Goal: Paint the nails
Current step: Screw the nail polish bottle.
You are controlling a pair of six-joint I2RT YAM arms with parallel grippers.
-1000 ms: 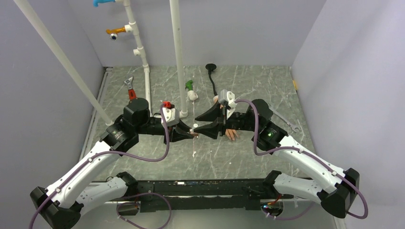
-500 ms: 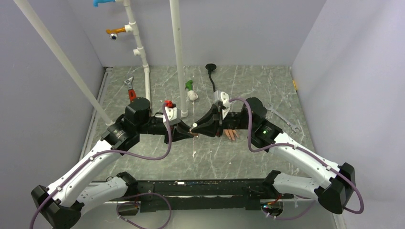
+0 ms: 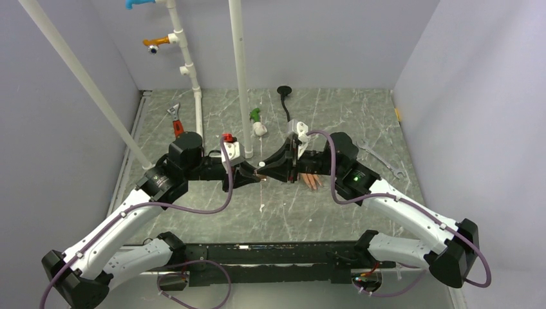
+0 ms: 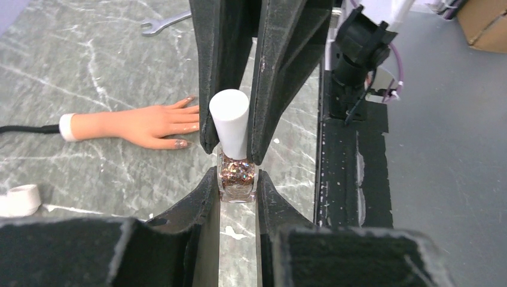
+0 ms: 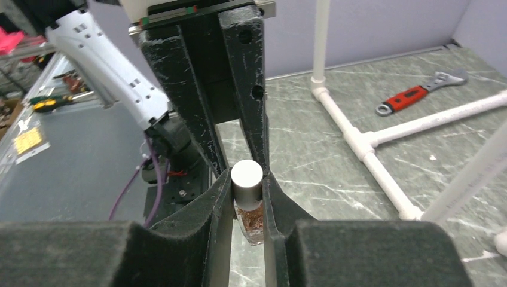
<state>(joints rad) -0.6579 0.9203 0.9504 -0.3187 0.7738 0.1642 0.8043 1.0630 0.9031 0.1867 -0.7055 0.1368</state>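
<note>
The grey-green marbled worktop [image 3: 290, 212] carries everything, and the black-and-white left arm [image 3: 129, 219] and right arm [image 3: 399, 206] meet nose to nose over its middle. The peach rubber mannequin hand with a black stem [image 4: 137, 125] lies flat just right of the middle, partly under the right arm, with its fingers toward the near edge.

The left jaws are almost fully closed, clamping the glass body of a small clear bottle of coppery glitter polish [image 4: 237, 176]. The right jaws are drawn in narrow, one pad pressing each side of the bottle's tapered white cap [image 4: 230, 122].

The step in hand looks like unscrewing the cap. To do it well:
- The left grip should stay hard on the glass.
- The right wrist should turn about the cap's own axis, without levering sideways.
- The cap should then draw straight out, so the brush clears the neck without dripping.

The small pale oval nails [image 4: 180, 143] tip the fingers, well below the bottle, so the brush has a long way to travel
</note>
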